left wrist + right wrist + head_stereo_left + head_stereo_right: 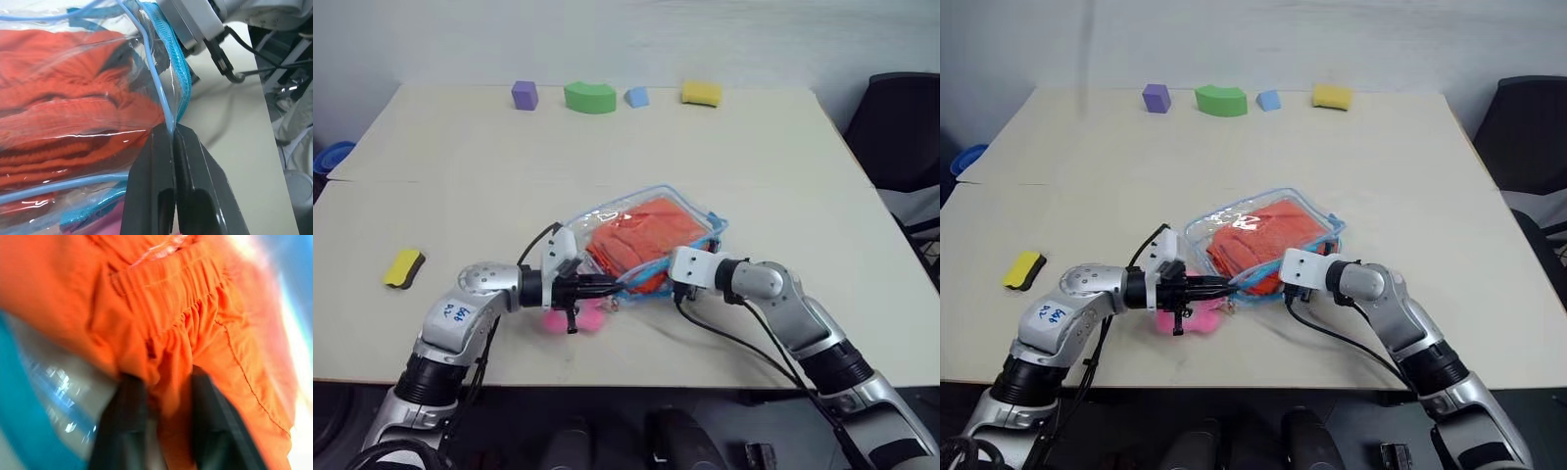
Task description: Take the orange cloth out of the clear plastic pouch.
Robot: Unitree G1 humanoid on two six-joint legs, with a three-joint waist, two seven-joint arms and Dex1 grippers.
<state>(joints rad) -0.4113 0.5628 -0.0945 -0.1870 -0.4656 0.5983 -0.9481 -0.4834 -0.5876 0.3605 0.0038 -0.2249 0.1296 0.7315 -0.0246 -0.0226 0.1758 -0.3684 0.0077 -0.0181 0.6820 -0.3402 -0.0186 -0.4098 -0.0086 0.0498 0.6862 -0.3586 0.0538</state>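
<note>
Between both claws on tabletop: clear plastic pouch, long axis diagonal; left claw clamped on pouch edge; right claw closing on orange cloth inside.

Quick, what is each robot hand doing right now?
Left gripper: shut on the clear plastic pouch edge.
Right gripper: closing on the orange cloth.
</note>
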